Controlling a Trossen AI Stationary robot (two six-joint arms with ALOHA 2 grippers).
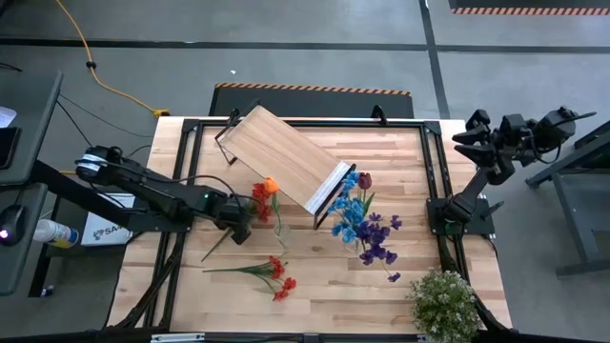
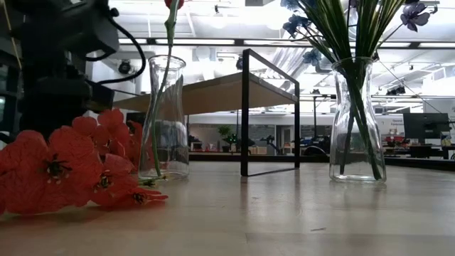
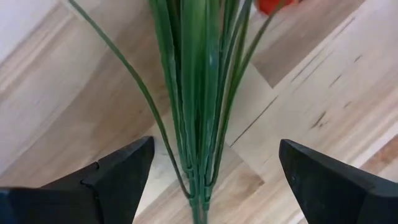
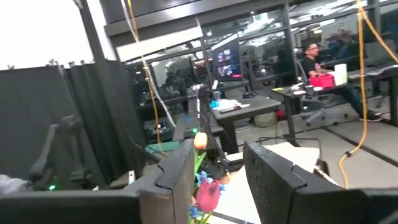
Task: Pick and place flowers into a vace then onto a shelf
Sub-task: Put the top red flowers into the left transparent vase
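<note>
Left end effector [image 3: 208, 177] spread apart around red flowers' stems [image 3: 196, 99] near counter [image 1: 334, 295] left edge; right end effector [image 4: 217, 180] raised off right edge, partly apart, empty.

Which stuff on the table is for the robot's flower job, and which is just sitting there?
For the job: red flowers, blue and purple flowers, two glass vases, wooden shelf, left hand.
Just sitting there: bushy pale plant.
</note>
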